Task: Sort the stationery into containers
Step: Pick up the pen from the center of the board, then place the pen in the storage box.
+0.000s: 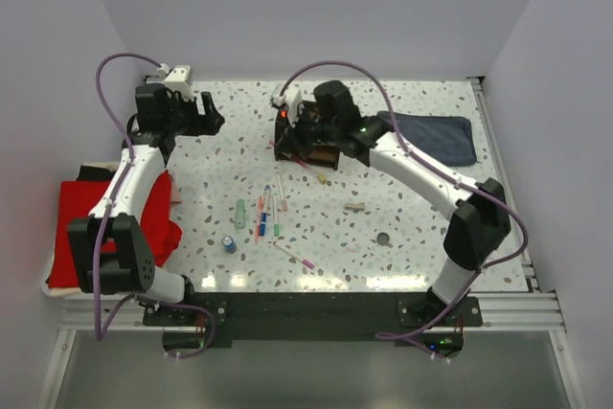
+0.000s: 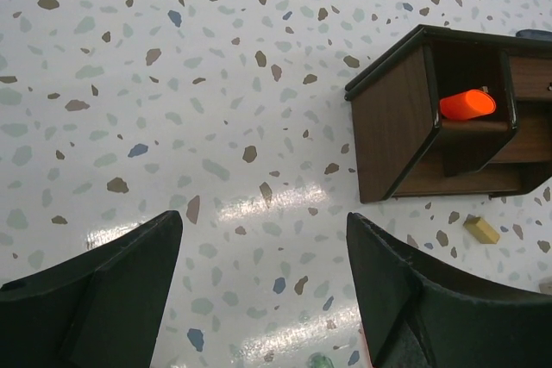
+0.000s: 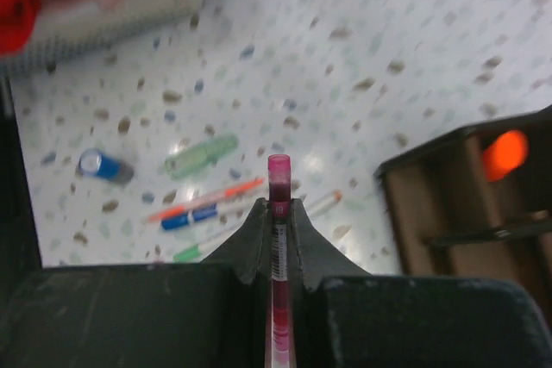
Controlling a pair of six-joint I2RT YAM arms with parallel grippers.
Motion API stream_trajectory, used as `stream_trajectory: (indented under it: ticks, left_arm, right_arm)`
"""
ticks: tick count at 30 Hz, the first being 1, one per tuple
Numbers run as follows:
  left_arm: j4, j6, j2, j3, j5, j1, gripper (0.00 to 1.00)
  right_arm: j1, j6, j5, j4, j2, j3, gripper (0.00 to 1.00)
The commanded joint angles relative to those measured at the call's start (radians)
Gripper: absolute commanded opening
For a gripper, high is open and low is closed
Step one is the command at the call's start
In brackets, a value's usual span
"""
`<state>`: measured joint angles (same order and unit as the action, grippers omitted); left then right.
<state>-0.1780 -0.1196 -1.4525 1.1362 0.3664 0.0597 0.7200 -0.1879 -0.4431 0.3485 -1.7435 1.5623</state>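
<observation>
Closest to the right wrist camera, the right gripper is closed on a pink-red pen. The two dark fingers press it from both sides, and only its capped end stands out past the tips. From the top view this gripper hangs over the wooden organizer, which stands at the far middle of the speckled table. I cannot tell if the pen touches the box. The organizer has several compartments, and in one of them lies an orange highlighter, seen as an orange blur from the other wrist. The left gripper is wide open, holds nothing and touches nothing. It hovers above bare table to the left of the organizer, well apart from it. The other things lie on the table nearer the arm bases: a pale green tube, a blue cylinder, some thin pens close together beside the tube, one pink pen alone, a dark disc and tan bits. One tan bit lies just beside the organizer. A red cloth lies at the left edge, and a blue-grey cloth at the far right.
</observation>
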Motion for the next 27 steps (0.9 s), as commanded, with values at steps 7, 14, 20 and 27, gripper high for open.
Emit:
stream_trajectory:
  ticks: [7,14,20,27]
  left_arm:
    - [0.015,0.009,-0.065,0.100,0.042,0.009,0.81]
    - [-0.043,0.038,-0.130,0.174,0.043,0.009,0.81]
    - [-0.064,0.069,-0.166,0.218,0.060,0.008,0.81]
    - [-0.069,0.095,-0.200,0.244,0.049,-0.004,0.81]
  right_arm:
    - [-0.073,0.088,0.228,-0.857,0.039,-0.145,0.00]
    - [-0.108,0.084,0.251,-1.032,-0.114,-0.068,0.00]
    - [-0.154,0.120,0.222,-1.083,-0.209,-0.013,0.00]
    - [-0.169,0.153,0.187,-1.115,-0.289,0.038,0.00]
